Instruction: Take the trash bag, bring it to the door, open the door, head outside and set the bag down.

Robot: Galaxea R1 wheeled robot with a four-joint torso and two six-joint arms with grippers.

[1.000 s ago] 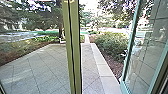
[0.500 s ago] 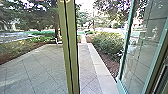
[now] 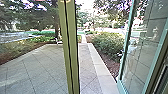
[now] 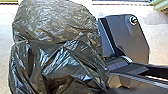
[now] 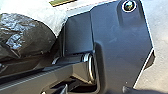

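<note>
The black trash bag [image 4: 57, 50] bulges large and crinkled in the left wrist view, close against the robot's own dark parts. Part of the same dark bag [image 5: 25, 37] appears in the right wrist view, beside the jointed bar. How either gripper stands cannot be made out. In the head view a green door post [image 3: 70, 47] stands upright near the middle, and a glass door leaf [image 3: 142, 52] with a teal frame is swung outward on the right, with the doorway between them.
Outside, a paved walk [image 3: 42, 67] stretches ahead, with a pale stone border [image 3: 100, 67] on its right. Bushes [image 3: 107, 43] grow in a bed beyond that border. More planting [image 3: 15, 50] lies along the left, and trees stand farther off.
The head camera's view has turned slightly to the right since the earliest frame, and has barely changed over the last half second. The door leaf remains swung outward.
</note>
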